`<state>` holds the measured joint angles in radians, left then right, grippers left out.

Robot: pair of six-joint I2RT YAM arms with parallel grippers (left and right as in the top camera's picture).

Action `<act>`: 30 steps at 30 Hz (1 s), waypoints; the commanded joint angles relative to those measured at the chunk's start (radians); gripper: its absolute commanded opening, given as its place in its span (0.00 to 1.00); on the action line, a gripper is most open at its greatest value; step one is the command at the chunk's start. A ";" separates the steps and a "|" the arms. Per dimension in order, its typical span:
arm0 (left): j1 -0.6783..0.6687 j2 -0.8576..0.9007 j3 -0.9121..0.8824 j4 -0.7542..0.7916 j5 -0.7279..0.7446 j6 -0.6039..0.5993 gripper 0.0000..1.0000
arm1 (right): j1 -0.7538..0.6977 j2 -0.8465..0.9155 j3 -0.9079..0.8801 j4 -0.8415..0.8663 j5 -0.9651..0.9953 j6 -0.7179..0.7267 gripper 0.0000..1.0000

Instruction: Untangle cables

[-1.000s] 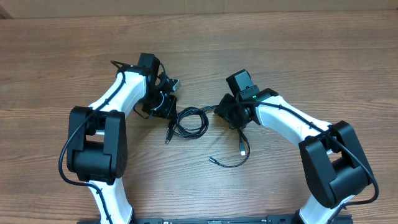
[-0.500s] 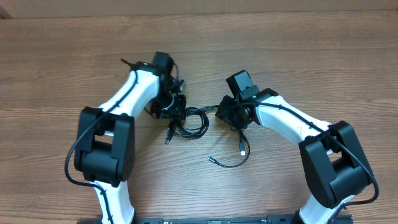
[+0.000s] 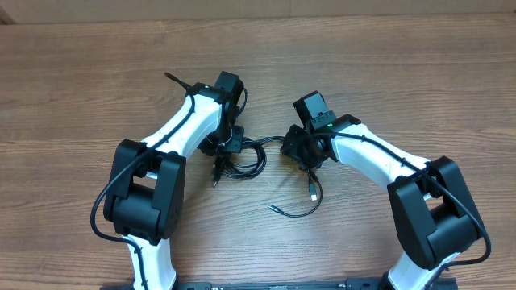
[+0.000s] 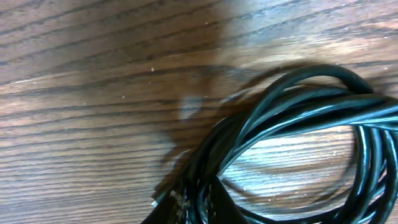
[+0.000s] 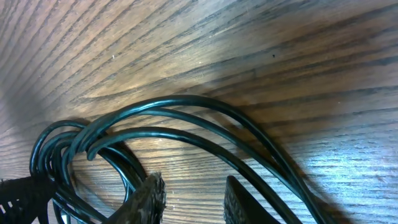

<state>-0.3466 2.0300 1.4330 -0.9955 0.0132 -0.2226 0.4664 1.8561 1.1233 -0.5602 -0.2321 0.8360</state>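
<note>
Cables [image 3: 248, 158] lie coiled, long axis left-right (one plug [image 3: 216, 180] points nearward); right gripper [image 5: 189, 200] parted, left gripper [image 3: 229, 147] state unclear.

The overhead camera is fixed above the table [image 3: 72, 72] and looks straight down, from far enough to hold both the left arm [image 3: 181, 122] and the right arm [image 3: 379, 157], with their bases at the lower edge of the picture. The left wrist camera is very near to the wood and faces it at a slant, so that one side of the coil of cables [image 4: 311, 106] fills its right half; the right wrist camera is as near and also slanted, with its own fingertips [image 5: 149, 196] at the lower edge. All three views share this coil, which in the overhead view lies between the two arms.
</note>
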 commanded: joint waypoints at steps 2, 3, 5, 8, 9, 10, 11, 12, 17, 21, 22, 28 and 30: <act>-0.001 0.010 -0.007 0.000 -0.031 -0.018 0.09 | 0.005 0.003 -0.005 0.000 -0.005 -0.008 0.30; -0.001 0.010 -0.007 0.000 -0.031 -0.018 0.08 | 0.005 0.003 -0.005 -0.002 -0.005 -0.008 0.30; -0.001 0.010 -0.008 0.000 -0.031 -0.018 0.04 | 0.005 0.003 -0.005 -0.006 -0.005 -0.008 0.30; -0.001 0.010 -0.011 0.007 -0.032 -0.015 0.04 | 0.005 0.003 -0.005 0.005 -0.054 -0.052 0.29; -0.001 0.010 -0.011 0.014 -0.029 0.007 0.04 | 0.005 0.003 -0.005 0.022 -0.097 -0.093 0.29; -0.001 0.010 -0.011 0.020 -0.014 0.043 0.04 | 0.005 0.003 -0.005 0.042 -0.150 -0.142 0.29; -0.001 0.010 -0.011 0.028 0.017 0.101 0.04 | 0.005 0.003 -0.005 0.067 -0.220 -0.197 0.30; -0.001 0.010 -0.009 0.035 0.072 0.188 0.04 | 0.003 0.003 -0.003 0.093 -0.317 -0.249 0.30; -0.001 0.010 0.013 0.043 0.122 0.280 0.04 | -0.019 0.003 -0.002 0.165 -0.526 -0.261 0.31; -0.001 0.010 0.038 0.058 0.256 0.358 0.04 | -0.023 0.003 -0.002 0.171 -0.514 -0.187 0.31; -0.001 0.010 0.038 0.068 0.301 0.373 0.04 | -0.023 0.003 -0.002 0.170 -0.493 -0.148 0.31; 0.000 0.010 0.038 0.115 0.462 0.390 0.04 | 0.017 0.003 -0.006 0.170 -0.313 0.058 0.31; 0.000 0.010 0.038 0.121 0.533 0.423 0.04 | 0.050 0.003 -0.006 0.170 -0.209 0.121 0.31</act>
<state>-0.3454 2.0300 1.4452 -0.8818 0.3847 0.1352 0.4740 1.8561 1.1217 -0.3935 -0.5903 0.8268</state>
